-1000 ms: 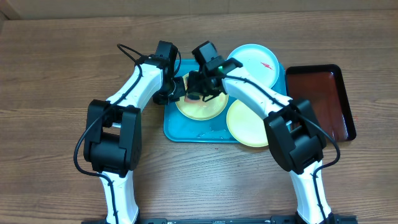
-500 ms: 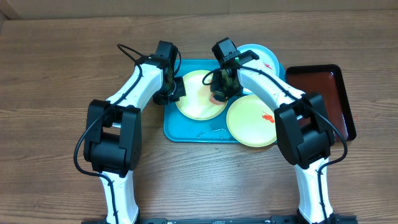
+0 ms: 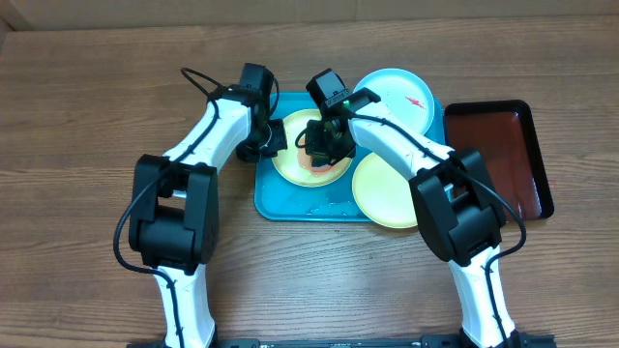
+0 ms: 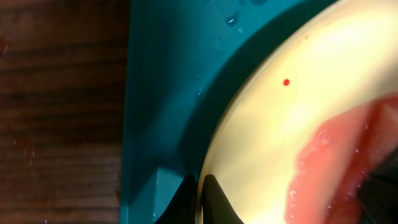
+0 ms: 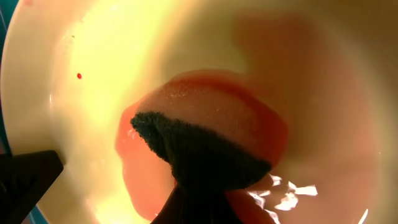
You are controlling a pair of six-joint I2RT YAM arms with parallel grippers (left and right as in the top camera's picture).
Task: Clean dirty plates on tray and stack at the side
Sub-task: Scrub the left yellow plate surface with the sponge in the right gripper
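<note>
On the wooden desk point(image 3: 87, 116) the turquoise tray point(image 3: 290, 203) lies between the two arms; nearest the robot, a pale yellow-green plate, the nearest plate point(image 3: 382, 198), rests over the tray's right front corner and is partly hidden by the right arm; just behind it and to the left, the middle plate point(image 3: 295, 166), also pale yellow-green, lies flat inside the tray; the left gripper point(image 3: 274, 142) sits at this plate's left rim, and in the left wrist view its dark fingertips point(image 4: 214, 202) are closed together on that rim, one on each side of it; the right gripper point(image 3: 324, 150) is over the plate's centre and is clamped on a dark pad point(image 5: 199, 155), which narrows into the grip at the lower edge of the right wrist view; the pad's tip presses on the plate's surface, a wet red film point(image 5: 261, 118) spreads around it, and a small red dot point(image 5: 79, 76) sits apart towards the rim; to the right, just beside the turquoise tray, is a dark red tray point(image 3: 508, 155) with a black rim; farthest off, the blue plate point(image 3: 406, 92) overlaps the turquoise tray's far right corner and carries a red smear point(image 3: 416, 101).
</note>
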